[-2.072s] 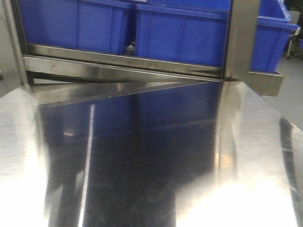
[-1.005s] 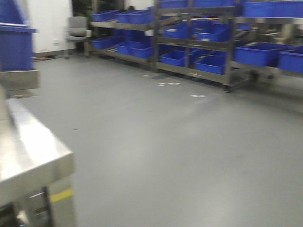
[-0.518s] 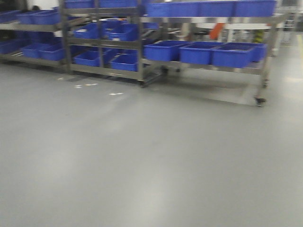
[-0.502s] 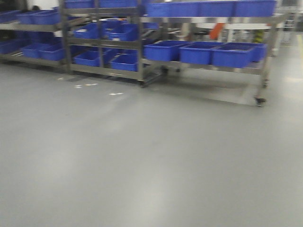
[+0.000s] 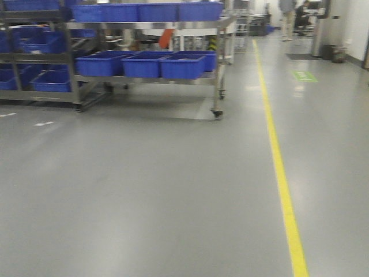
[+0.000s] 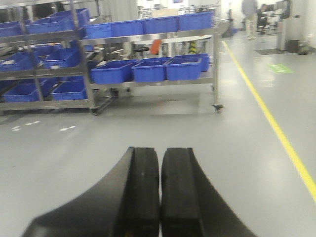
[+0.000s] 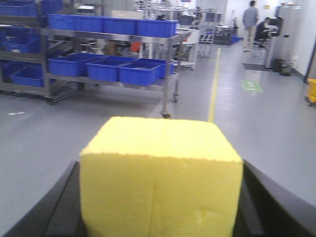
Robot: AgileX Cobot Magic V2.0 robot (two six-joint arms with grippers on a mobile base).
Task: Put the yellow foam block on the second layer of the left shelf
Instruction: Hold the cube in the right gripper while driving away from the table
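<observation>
Aisle (image 5: 173,190); yellow foam block (image 7: 160,177) held (right fingers (image 7: 57,210)).

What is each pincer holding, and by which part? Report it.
The right pincer grips the yellow foam block by two opposite side faces; the left pincer is shut, holding nothing.

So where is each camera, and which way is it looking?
Front view: faces forward across the floor to the wheeled shelf of blue bins; no robot part shows.
Left wrist view: on the left arm, looking past the shut left gripper at that shelf.
Right wrist view: on the right arm, looking over the yellow foam block in the right gripper.
Shared: all three show the shelf and the yellow floor line.
</observation>
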